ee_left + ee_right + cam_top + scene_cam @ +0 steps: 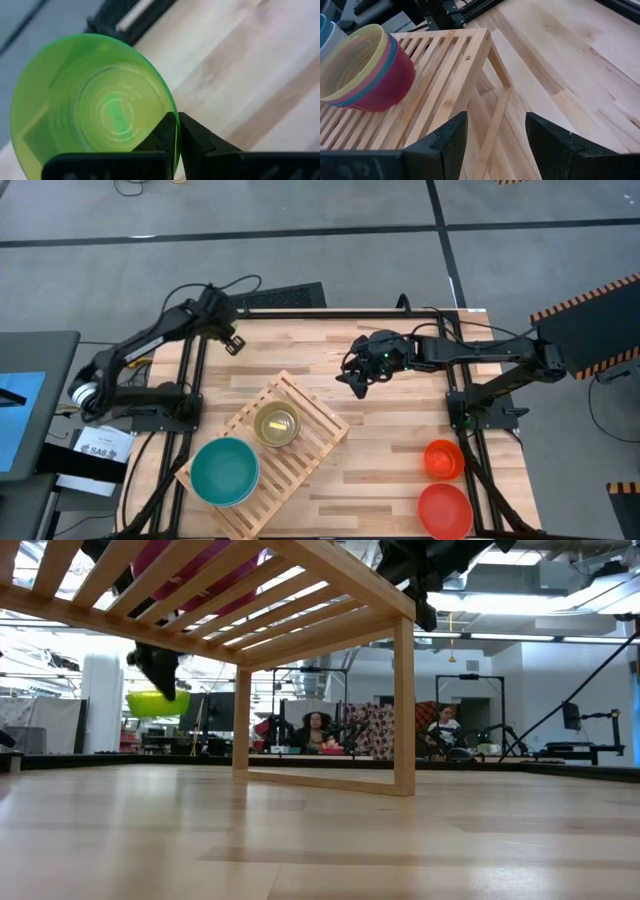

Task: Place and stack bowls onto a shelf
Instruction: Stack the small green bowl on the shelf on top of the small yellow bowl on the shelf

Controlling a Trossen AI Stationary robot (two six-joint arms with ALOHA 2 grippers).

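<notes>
A translucent green bowl (pixel 90 100) fills the left wrist view, and my left gripper (pixel 177 116) is shut on it near the table's far left corner (pixel 233 342). In the low view this bowl (pixel 158 703) hangs above the tabletop. The slatted shelf (pixel 300 405) stands diagonally on the near left of the table. A stack of small bowls with a yellow one on top (pixel 276 425) (pixel 362 65) and large teal bowls (pixel 225 470) rest on its slats. My right gripper (pixel 357 383) (pixel 496 125) hovers open just beyond the shelf's far right corner. My left gripper pinches the green bowl's rim (pixel 172 107) between its two fingers, one finger (pixel 162 135) inside the bowl and the other (pixel 197 140) outside. The bowl is lifted clear of the table and hangs below the gripper.
A small orange bowl (pixel 443 458) and a large red bowl (pixel 444 510) sit on the table near its near right corner. Bare plank tabletop (pixel 400 440) lies between them and the shelf. People sit in the room beyond the table (pixel 318 730).
</notes>
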